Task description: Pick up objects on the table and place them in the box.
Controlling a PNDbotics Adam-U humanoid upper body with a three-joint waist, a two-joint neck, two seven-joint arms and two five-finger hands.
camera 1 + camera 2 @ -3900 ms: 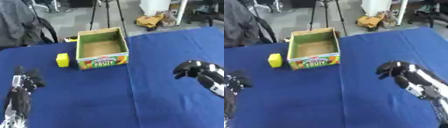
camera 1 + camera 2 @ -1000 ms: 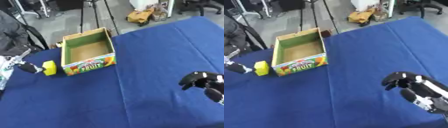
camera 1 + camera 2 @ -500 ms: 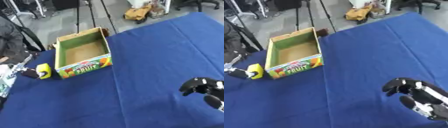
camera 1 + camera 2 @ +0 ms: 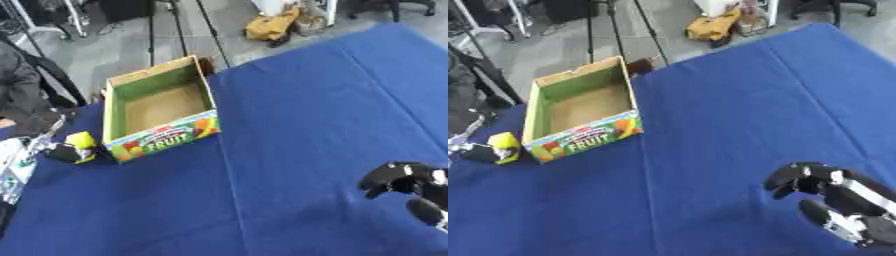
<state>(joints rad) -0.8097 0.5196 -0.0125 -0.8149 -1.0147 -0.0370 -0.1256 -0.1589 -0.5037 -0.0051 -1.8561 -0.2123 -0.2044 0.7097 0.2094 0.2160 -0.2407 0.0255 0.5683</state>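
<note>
Left eye view: left hand has reached the yellow block beside the fruit box, fingers closing on it; right hand idles, curled empty.

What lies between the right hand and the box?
Only bare blue cloth lies between the right hand and the box, seen in both views.
</note>
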